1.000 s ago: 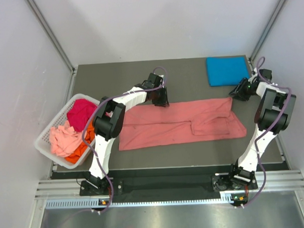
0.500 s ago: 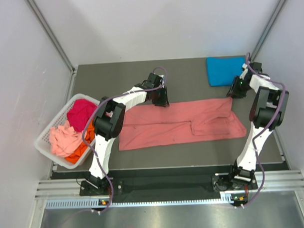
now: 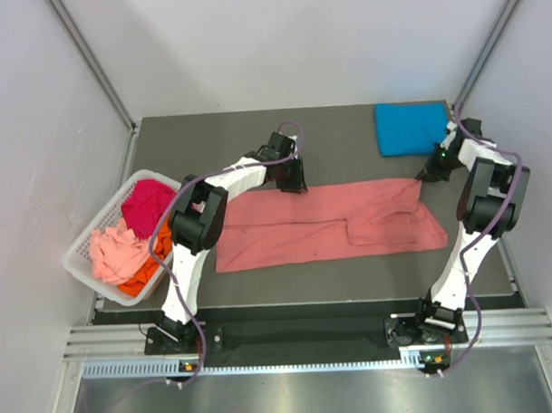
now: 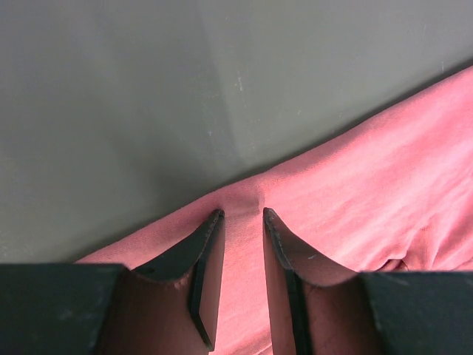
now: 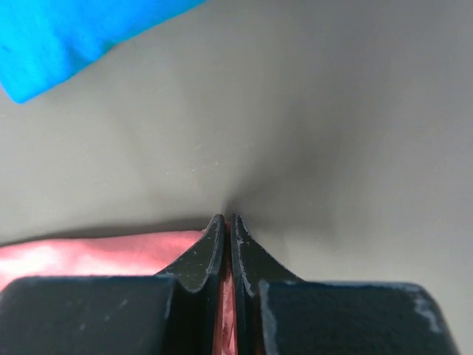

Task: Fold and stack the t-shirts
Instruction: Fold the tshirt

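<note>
A: Where on the table (image 3: pixel 346 145)?
B: Salmon-pink t-shirt (image 3: pixel 331 224) spread flat across the middle; folded blue t-shirt (image 3: pixel 411 127) at 1 o'clock. Magenta, orange and pale pink ones heaped in the white basket (image 3: pixel 82 259) at 9 o'clock.

A: Left tool (image 4: pixel 240 222)?
B: Resting at the pink shirt's far edge, cloth flat between narrowly parted fingers.

A: Right tool (image 5: pixel 227 223)?
B: Pressed together on the same shirt's far right corner, just below the blue one.

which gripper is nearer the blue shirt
Right. The right gripper sits just below the blue shirt, pinching the pink shirt's corner; the left gripper is well off to its left.
</note>
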Action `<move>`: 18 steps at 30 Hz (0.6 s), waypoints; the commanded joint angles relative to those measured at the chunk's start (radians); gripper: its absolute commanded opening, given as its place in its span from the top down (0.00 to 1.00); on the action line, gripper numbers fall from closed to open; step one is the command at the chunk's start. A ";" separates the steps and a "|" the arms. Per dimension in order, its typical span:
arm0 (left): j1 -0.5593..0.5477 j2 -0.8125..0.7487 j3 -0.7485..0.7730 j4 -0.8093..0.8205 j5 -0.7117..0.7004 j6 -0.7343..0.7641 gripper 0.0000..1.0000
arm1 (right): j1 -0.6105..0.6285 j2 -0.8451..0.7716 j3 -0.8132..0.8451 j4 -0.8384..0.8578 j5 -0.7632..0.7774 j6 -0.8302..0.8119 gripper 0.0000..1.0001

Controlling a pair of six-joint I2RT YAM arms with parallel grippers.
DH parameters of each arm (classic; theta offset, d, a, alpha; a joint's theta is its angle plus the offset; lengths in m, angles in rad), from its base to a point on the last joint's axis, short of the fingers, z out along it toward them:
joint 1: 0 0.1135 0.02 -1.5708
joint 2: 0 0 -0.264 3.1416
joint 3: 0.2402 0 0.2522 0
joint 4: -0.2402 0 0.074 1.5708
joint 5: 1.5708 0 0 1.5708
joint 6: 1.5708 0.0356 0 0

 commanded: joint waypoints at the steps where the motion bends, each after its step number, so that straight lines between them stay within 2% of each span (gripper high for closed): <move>1: -0.006 0.093 -0.031 -0.040 -0.052 0.011 0.67 | -0.073 -0.049 -0.094 0.122 -0.121 0.119 1.00; 8: -0.006 0.117 -0.025 -0.046 -0.063 0.001 0.67 | -0.174 -0.068 -0.276 0.420 -0.305 0.308 1.00; 15: -0.006 0.117 -0.002 -0.069 -0.079 0.013 0.67 | -0.177 -0.027 -0.313 0.566 -0.374 0.420 0.99; 16: -0.006 0.120 0.007 -0.069 -0.081 0.013 0.67 | -0.177 -0.022 -0.318 0.601 -0.383 0.432 0.93; 18: -0.006 0.120 0.015 -0.073 -0.076 0.013 0.67 | -0.177 -0.016 -0.307 0.601 -0.390 0.440 0.88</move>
